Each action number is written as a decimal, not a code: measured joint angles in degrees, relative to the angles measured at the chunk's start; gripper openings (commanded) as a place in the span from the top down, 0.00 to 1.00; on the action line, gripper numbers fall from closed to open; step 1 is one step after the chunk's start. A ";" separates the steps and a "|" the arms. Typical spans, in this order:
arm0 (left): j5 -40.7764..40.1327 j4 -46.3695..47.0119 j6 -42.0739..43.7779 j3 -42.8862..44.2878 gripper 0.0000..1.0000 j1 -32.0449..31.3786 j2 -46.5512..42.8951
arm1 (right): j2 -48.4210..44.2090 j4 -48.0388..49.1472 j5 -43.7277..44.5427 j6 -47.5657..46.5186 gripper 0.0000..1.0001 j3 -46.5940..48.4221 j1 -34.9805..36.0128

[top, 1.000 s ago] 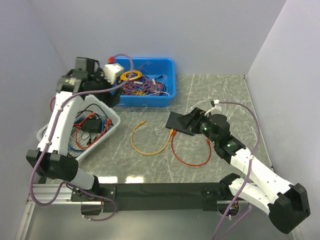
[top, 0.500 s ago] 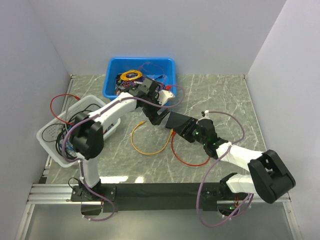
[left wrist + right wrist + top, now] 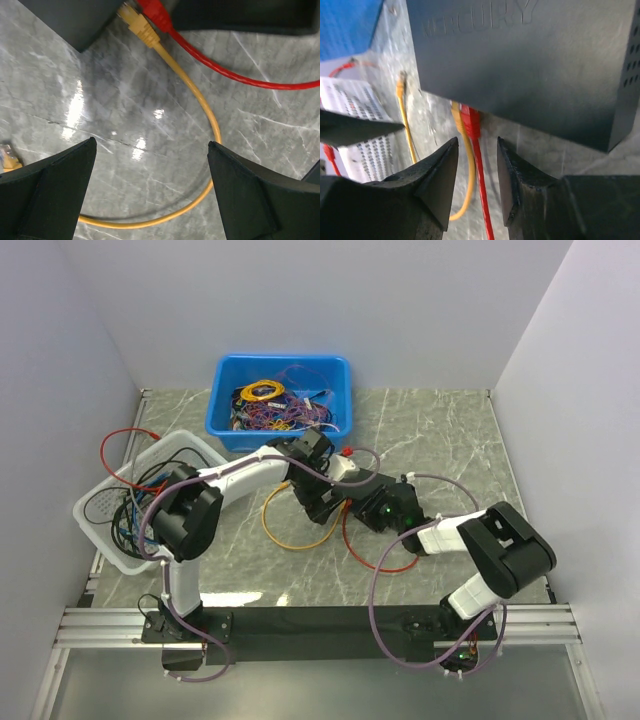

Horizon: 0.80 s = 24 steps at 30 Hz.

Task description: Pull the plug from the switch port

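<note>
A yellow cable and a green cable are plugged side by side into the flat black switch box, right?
Not quite: the second one is a thin red cable, not green. The right wrist view shows it and the thin yellow cable plugged side by side into the flat matte-black switch box.

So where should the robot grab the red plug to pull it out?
Probably the red plug itself, right where it enters the switch, not the bendy cable. Come from the cable side, in line with it, pinching its flanks; the yellow plug sits close beside it.
</note>
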 measured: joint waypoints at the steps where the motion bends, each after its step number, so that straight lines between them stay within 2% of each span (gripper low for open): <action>1: 0.02 0.09 0.00 -0.35 0.01 -0.15 -0.24 | 0.42 1.20 0.33 0.55 0.56 -0.22 -0.07; 14: -0.04 0.70 0.02 -0.74 0.01 0.15 -1.73 | 9.51 16.65 2.19 6.43 0.60 -0.92 -0.79; 17: -0.17 0.61 0.04 -0.57 0.01 0.15 -1.73 | 11.43 19.34 2.12 7.45 0.68 -0.94 -1.05; 20: -0.20 0.44 0.07 -0.20 0.01 0.15 -1.73 | 12.76 20.72 2.19 8.00 0.80 -0.94 -1.25; 24: -0.22 0.17 0.09 0.28 0.01 0.15 -1.73 | 13.57 22.29 2.16 8.17 1.00 -0.94 -1.36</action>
